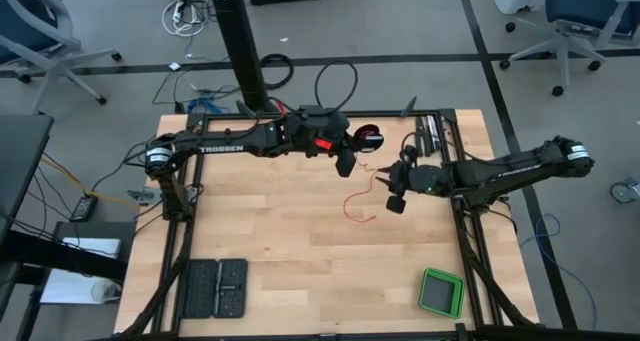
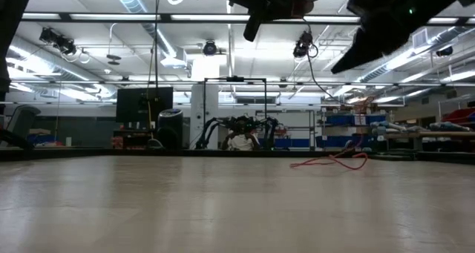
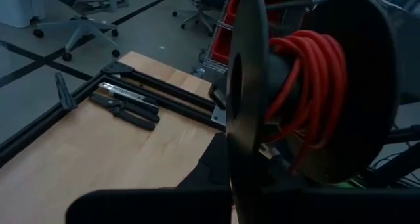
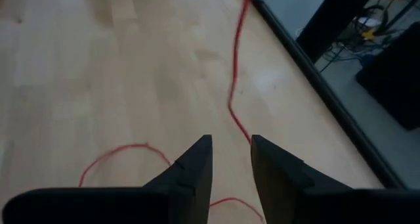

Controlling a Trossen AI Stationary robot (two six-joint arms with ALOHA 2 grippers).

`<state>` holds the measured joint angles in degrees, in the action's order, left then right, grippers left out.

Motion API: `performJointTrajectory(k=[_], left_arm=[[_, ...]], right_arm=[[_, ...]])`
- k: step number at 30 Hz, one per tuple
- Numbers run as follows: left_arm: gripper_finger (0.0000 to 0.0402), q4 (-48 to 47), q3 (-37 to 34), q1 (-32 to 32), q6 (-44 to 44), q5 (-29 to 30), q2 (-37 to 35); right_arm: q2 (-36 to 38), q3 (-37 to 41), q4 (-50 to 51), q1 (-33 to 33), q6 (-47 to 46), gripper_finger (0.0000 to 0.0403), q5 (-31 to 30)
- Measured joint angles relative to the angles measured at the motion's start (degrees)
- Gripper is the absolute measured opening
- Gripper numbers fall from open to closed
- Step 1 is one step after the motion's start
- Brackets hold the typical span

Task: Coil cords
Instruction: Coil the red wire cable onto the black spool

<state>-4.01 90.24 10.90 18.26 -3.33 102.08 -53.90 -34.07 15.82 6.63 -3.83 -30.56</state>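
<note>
Spool [image 3: 308, 86] of red-orange cord is held in the left gripper [image 1: 345, 161], pinched shut on it, above the far middle of the table [image 1: 280, 241]. Loose cord [image 1: 362, 199] lies on the wood on its near side. Right gripper [image 4: 230, 161] hovers over it, fingers apart, holding nothing.

High view: straight down over the whole table [image 1: 300, 241].
Low view: level with the tabletop, facing the room behind.
Left wrist: close against the spool [image 3: 308, 86].
Right wrist: near, angled down.
Shared: red cord [image 4: 233, 86].
</note>
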Motion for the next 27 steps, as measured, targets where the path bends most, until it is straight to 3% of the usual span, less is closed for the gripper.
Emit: performJointTrajectory(k=[12, 27], left_arm=[[0.0, 0.0, 0.0, 0.0, 0.0, 0.0, 0.0], [0.0, 4.6, 0.0, 0.0, 0.0, 0.0, 0.0]], right_arm=[[-0.4, 8.5, -8.2, -3.1, 2.3, 0.0101, -2.4], [-2.4, 8.9, -12.8, -8.0, 7.4, 0.0096, 1.2]])
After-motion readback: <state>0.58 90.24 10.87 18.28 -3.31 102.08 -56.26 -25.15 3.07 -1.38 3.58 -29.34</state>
